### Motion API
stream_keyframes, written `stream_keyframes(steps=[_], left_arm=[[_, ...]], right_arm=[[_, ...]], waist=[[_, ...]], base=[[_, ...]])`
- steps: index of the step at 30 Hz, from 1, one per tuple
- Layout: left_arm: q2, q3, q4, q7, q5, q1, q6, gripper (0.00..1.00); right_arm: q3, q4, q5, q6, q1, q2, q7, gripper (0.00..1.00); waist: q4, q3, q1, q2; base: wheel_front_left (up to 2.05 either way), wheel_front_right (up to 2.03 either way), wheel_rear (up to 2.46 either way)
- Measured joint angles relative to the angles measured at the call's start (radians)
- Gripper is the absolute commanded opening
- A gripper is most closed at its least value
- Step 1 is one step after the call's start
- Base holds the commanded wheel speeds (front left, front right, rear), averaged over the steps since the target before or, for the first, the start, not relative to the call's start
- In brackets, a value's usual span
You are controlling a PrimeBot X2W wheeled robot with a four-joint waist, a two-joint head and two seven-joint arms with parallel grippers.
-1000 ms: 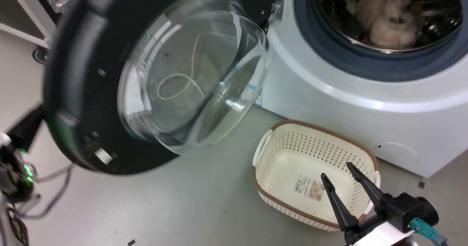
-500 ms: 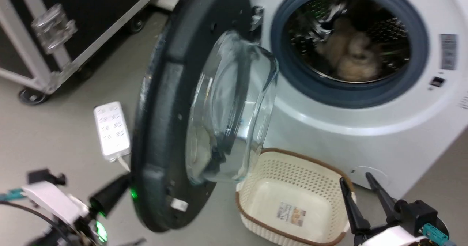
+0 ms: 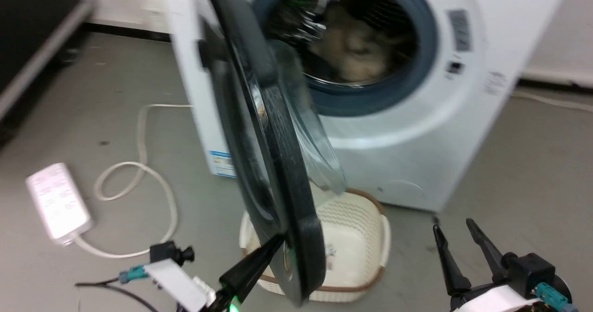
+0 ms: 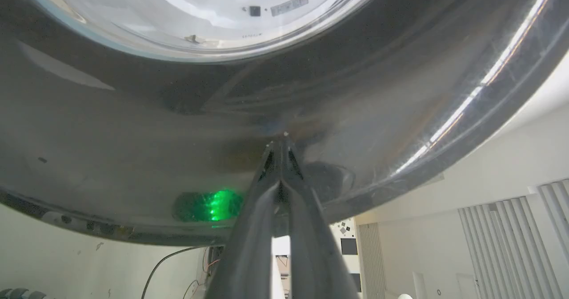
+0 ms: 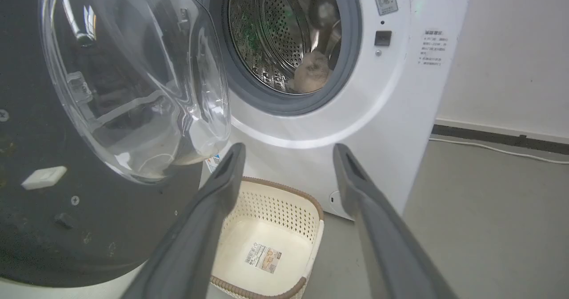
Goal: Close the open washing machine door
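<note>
Left claw [image 4: 279,140], pressed together, tips touching the outer black ring of the half-open door [image 3: 289,187]. Right claw [image 3: 452,226] spread, empty, beside a basket [image 3: 356,238].

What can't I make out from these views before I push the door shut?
- Head view: the pale load in the drum is motion-blurred; unidentifiable.
- Head view: the washing machine door, nearly edge-on, hides the basket's left part.
- Left wrist view: the left hand, shut, meets the door's glossy face; firm contact or near-touch can't be told.
- Right wrist view: the label print on the machine front is too small to read.
</note>
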Motion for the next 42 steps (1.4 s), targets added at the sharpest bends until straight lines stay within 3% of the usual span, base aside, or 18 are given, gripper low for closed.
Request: stream_keyframes(steps=[9,21,27,33,34,35,39,42], left_arm=[[0.001,-0.137,0.14,-0.178,-0.034,-0.206,-0.057,0.0],[0.0,-0.216,0.433,-0.471,-0.09,-0.58,-0.093,0.0],[-0.001,-0.236,0.591,-0.591,-0.119,-0.723,-0.115,0.0],[-0.001,-0.283,0.649,-0.611,-0.142,-0.742,-0.128,0.0],[0.001,-0.308,0.599,-0.604,-0.099,-0.706,-0.131,0.93],[0.005,-0.316,0.572,-0.601,-0.082,-0.681,-0.131,1.0],[0.052,-0.354,0.445,-0.595,-0.015,-0.525,-0.131,1.0],[0.132,-0.386,0.35,-0.654,0.103,-0.406,-0.131,1.0]], right_arm=[[-0.006,0.0,0.015,0.0,-0.053,-0.002,-0.001,1.0],[0.017,0.045,0.049,0.0,-0.11,0.009,-0.006,1.0],[0.021,0.047,0.055,0.0,-0.122,0.018,-0.011,1.0],[0.018,0.037,0.055,0.0,-0.121,0.022,-0.011,1.0],[0.011,0.023,0.054,0.0,-0.118,0.022,-0.011,1.0],[0.01,0.018,0.054,0.0,-0.116,0.021,-0.011,1.0],[0.001,-0.008,0.048,0.0,-0.089,0.012,-0.011,1.0],[-0.003,-0.028,0.048,0.0,-0.063,0.001,-0.011,1.0]], waist=[[-0.199,0.096,0.0001,0.0],[-0.435,0.226,0.0002,0.0],[-0.491,0.269,0.0003,0.0001],[-0.466,0.251,0.0001,0.0001],[-0.438,0.228,0.0,0.0],[-0.427,0.219,0.0,0.0001],[-0.375,0.175,-0.0001,0.0001],[-0.329,0.141,-0.0002,0.0]], base=[[0.0,0.0,0.0],[0.0,0.0,0.0],[0.0,0.0,0.0],[0.0,0.0,0.0],[0.0,0.0,0.0],[0.0,0.0,0.0],[0.0,0.0,0.0],[0.0,0.0,0.0]])
